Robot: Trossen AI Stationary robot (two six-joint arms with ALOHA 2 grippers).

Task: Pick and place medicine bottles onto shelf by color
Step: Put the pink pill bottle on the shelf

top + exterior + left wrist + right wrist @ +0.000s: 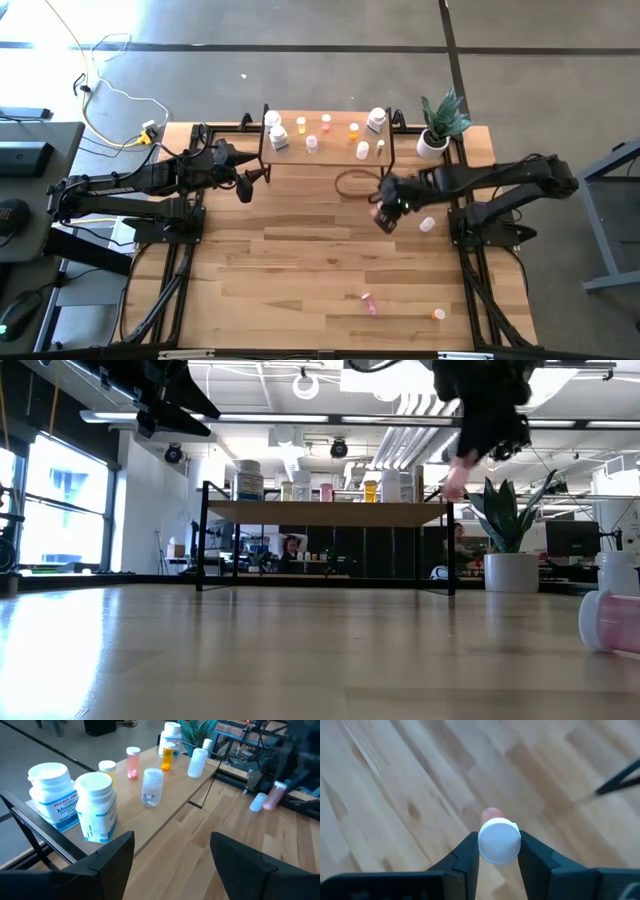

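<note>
The light-wood shelf stands at the table's far side and carries several bottles: two large white ones at its left end, small pink, clear, orange and white ones. My left gripper is open and empty in front of the shelf's left end, and its fingers show in the left wrist view. My right gripper is shut on a pink bottle above the table, near the shelf's right end. My right gripper pinches the pink bottle at its white cap between its two fingers, one on each side of the cap. The fingers point down, and the pink body sticks out beyond them toward the table. The bottle hangs tilted, lifted clear of the table.
A small white bottle lies on the table right of my right gripper. A pink bottle and an orange one lie near the front edge. A potted plant stands right of the shelf. A dark cable loop sticks out from my right arm before the shelf.
</note>
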